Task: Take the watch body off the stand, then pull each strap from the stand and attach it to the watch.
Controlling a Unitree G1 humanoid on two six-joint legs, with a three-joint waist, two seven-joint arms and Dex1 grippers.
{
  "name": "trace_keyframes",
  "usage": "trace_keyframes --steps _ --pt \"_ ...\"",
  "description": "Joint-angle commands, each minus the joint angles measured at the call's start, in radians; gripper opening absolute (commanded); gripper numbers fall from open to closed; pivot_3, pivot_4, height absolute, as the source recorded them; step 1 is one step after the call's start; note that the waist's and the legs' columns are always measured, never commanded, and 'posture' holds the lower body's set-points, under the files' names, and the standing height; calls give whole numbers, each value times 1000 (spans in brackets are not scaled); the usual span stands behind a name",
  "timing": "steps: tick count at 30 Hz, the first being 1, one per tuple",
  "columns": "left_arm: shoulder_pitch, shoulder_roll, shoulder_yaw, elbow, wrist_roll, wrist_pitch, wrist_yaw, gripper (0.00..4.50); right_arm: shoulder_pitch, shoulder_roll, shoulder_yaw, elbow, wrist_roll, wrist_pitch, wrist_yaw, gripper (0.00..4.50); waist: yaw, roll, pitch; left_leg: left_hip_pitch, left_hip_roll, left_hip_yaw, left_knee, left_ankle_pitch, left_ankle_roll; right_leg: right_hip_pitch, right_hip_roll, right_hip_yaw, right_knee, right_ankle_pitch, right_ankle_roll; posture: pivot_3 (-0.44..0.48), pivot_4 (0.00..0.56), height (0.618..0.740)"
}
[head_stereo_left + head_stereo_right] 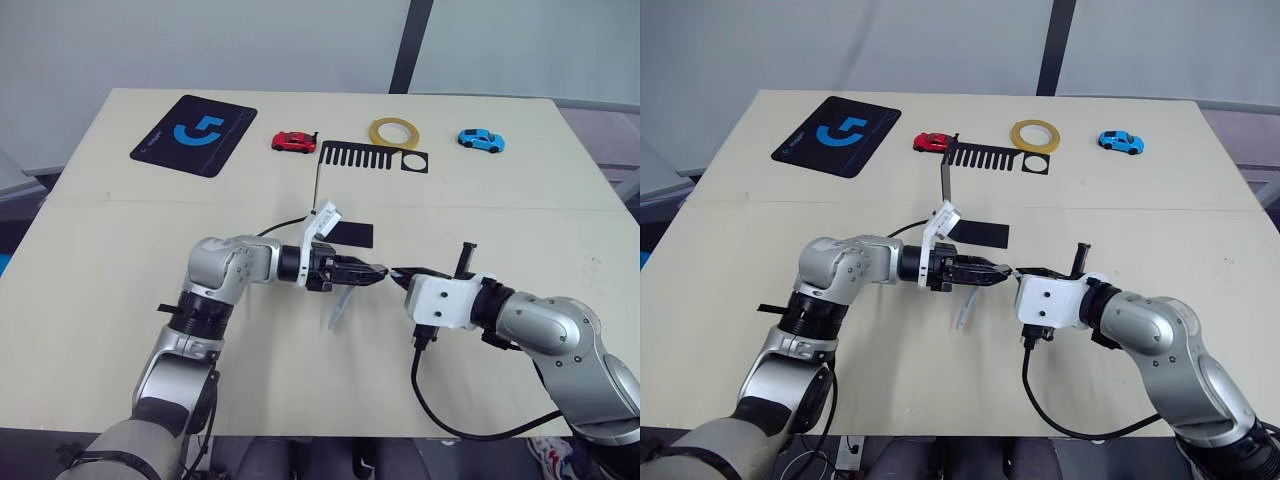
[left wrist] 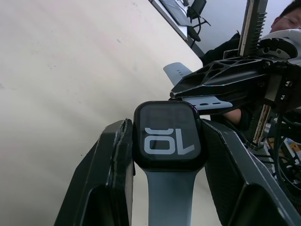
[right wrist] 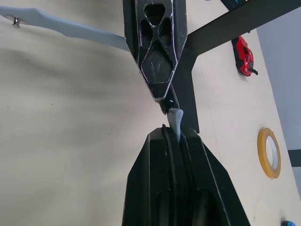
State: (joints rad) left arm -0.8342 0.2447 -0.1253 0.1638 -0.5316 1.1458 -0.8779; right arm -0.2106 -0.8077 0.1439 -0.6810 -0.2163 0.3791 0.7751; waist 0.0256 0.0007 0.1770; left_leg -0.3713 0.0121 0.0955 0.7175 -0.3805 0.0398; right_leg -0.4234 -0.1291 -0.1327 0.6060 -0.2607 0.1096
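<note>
My left gripper [image 1: 374, 272] is shut on the watch body [image 2: 168, 135], a black square case whose dark screen shows white digits. One pale grey-blue strap [image 1: 338, 305] is joined to the case and hangs down towards the table. My right gripper [image 1: 402, 272] faces the left one tip to tip and is shut on the other strap [image 3: 175, 120], whose short end pokes out and touches the watch body's free side. The black stand [image 1: 370, 158] stands behind both grippers, with its comb-slotted top plate bare and its flat base [image 1: 352, 235] on the table.
Along the table's far edge lie a black mat with a blue logo [image 1: 195, 133], a red toy car [image 1: 293, 142], a yellow tape roll [image 1: 396, 132] and a blue toy car [image 1: 481, 140]. A person [image 2: 288, 19] is at the table's near edge.
</note>
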Motion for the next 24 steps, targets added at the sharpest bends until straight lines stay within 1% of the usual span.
trace_keyframes --steps 1,24 --pt "-12 -32 -3 -56 -49 5 -12 1699 -23 12 3 -30 -3 -6 -1 0 0 0 0 0 0 0 0 0 0 0 0 0 0 0 0 0 150 732" --pt "-9 -66 21 -64 -50 23 11 1699 -49 26 15 -40 -26 54 2 0 0 0 0 0 0 0 0 0 0 0 0 0 0 0 0 0 150 732"
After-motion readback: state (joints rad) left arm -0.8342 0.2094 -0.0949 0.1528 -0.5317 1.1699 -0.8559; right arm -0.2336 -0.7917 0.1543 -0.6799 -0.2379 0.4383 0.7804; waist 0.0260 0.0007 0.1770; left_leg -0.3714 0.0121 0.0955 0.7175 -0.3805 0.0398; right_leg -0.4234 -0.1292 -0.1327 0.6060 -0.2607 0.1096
